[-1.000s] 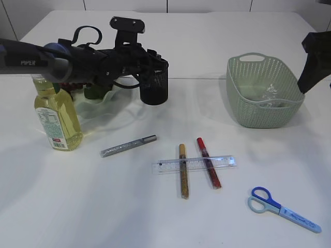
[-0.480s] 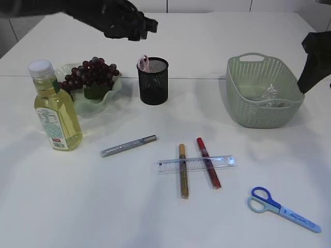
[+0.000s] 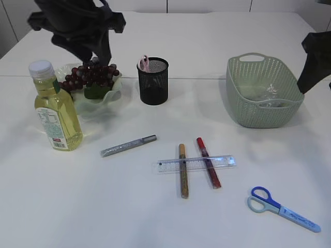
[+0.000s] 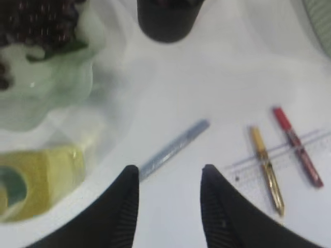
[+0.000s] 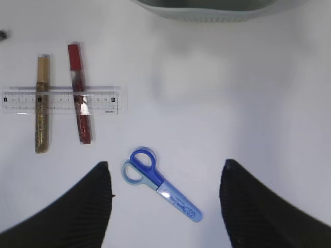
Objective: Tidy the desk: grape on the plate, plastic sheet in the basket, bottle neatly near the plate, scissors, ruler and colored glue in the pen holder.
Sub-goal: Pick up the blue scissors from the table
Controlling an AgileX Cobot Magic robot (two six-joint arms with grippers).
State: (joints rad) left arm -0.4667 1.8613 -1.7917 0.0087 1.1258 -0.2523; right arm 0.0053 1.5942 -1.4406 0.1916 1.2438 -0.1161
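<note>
You're looking at a plain white table (image 3: 62, 206) w/ a faint seam across it behind the pen holder; at the far edge there's only a strip of white wall or cabinet panels w/ thin dark joints, not much else of the room shows. Your left gripper (image 4: 168, 206) hangs above the table near the plate, fingers apart w/ nothing between them; in the exterior view that arm is the dark mass over the grapes (image 3: 90, 75). Your right gripper (image 5: 165, 206) is spread wide & empty too, hovering high over the scissors (image 5: 158, 183), which lie flat at the front right, blue handles toward the glue sticks. Grapes sit on the pale green wavy plate (image 3: 111, 95), far left. The bottle (image 3: 54, 106) of yellow liquid stands upright just in front-left of the plate. The black mesh pen holder (image 3: 153, 82) is right of the plate w/ something pink poking out. The clear ruler (image 3: 196, 164) lies across the gold glue stick (image 3: 183, 170) & red glue stick (image 3: 208, 163) mid-table; the silver glue stick (image 3: 128, 146) lies apart, to their left. The green basket (image 3: 243, 111) at far right has the crumpled plastic sheet (image 3: 269, 94) inside
</note>
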